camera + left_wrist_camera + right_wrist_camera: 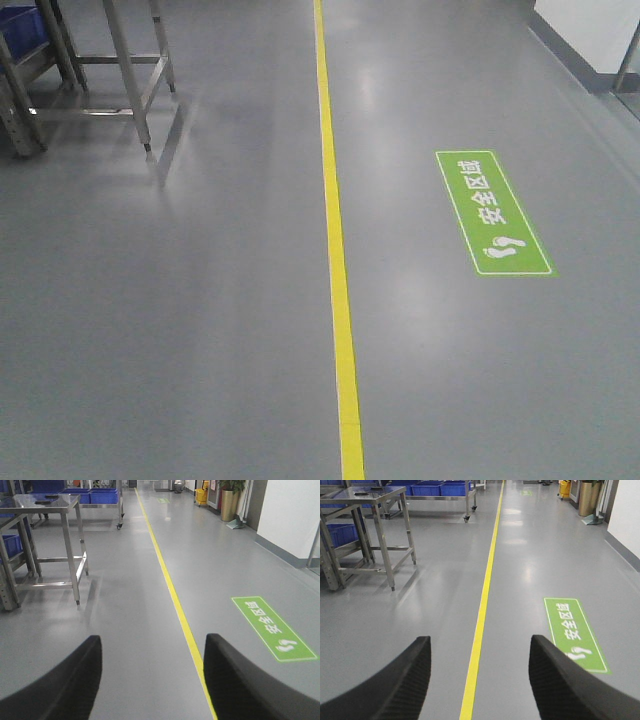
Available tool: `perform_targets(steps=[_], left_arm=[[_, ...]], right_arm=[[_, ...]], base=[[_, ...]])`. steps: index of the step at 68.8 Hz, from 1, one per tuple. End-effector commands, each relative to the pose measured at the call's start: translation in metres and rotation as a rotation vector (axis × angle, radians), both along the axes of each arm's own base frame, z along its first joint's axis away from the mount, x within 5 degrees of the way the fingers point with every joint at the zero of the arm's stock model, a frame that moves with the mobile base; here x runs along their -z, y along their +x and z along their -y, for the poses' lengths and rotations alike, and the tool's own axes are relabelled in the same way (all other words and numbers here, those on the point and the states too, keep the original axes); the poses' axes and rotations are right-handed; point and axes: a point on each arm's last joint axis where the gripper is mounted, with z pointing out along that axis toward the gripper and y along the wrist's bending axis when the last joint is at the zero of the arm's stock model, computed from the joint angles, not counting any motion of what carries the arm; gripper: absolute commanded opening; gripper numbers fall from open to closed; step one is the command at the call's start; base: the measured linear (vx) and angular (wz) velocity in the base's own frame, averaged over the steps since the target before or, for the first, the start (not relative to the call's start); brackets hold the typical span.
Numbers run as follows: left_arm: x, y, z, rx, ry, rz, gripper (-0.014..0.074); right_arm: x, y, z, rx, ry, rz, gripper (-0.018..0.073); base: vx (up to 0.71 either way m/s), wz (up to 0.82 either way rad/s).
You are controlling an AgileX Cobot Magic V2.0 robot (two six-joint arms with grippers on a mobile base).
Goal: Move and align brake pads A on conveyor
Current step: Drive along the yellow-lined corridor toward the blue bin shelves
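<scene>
You have no brake pads and no conveyor in any view, so you can't judge which arm is nearer. Left gripper (152, 646) and right gripper (480, 646) hang spread wide and empty over the floor (200, 330), facing along the yellow line (338, 260); a steel table (27, 502) stands far left.

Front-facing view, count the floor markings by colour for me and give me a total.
Yellow line: 1
Green sign: 1
Total: 2
</scene>
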Motion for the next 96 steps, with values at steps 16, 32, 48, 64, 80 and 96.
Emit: perform_targets(steps=[16, 32, 48, 64, 80, 96], left_arm=[[-0.0146, 0.0014, 0.0002, 0.0, -0.018, 0.081, 0.0422], [-0.0146, 0.0014, 0.0002, 0.0, -0.018, 0.081, 0.0422], [-0.0146, 0.0014, 0.0002, 0.0, -0.018, 0.081, 0.0422], [-0.0146, 0.0014, 0.0002, 0.0, -0.018, 0.081, 0.0422], [-0.0146, 0.0014, 0.0002, 0.0, -0.018, 0.081, 0.0422], [-0.0146, 0.0014, 0.0002, 0.0, -0.018, 0.081, 0.0422]], right_arm=[[-0.0145, 0.0007, -0.0001, 0.0, 0.0, 0.087, 0.0424], [-0.0145, 0.0007, -0.0001, 0.0, 0.0, 0.087, 0.0424], [-0.0145, 0.0007, -0.0001, 0.0, 0.0, 0.087, 0.0424], [-0.0145, 0.0007, -0.0001, 0.0, 0.0, 0.087, 0.0424], [-0.0144, 0.0007, -0.0001, 0.0, 0.0, 0.086, 0.0424], [-0.0144, 0.0007, -0.0001, 0.0, 0.0, 0.086, 0.0424]], base=[[0.7, 0.05], [0.69, 0.02], [0.7, 0.0], [0.72, -0.05], [0.73, -0.06], [0.75, 0.01]])
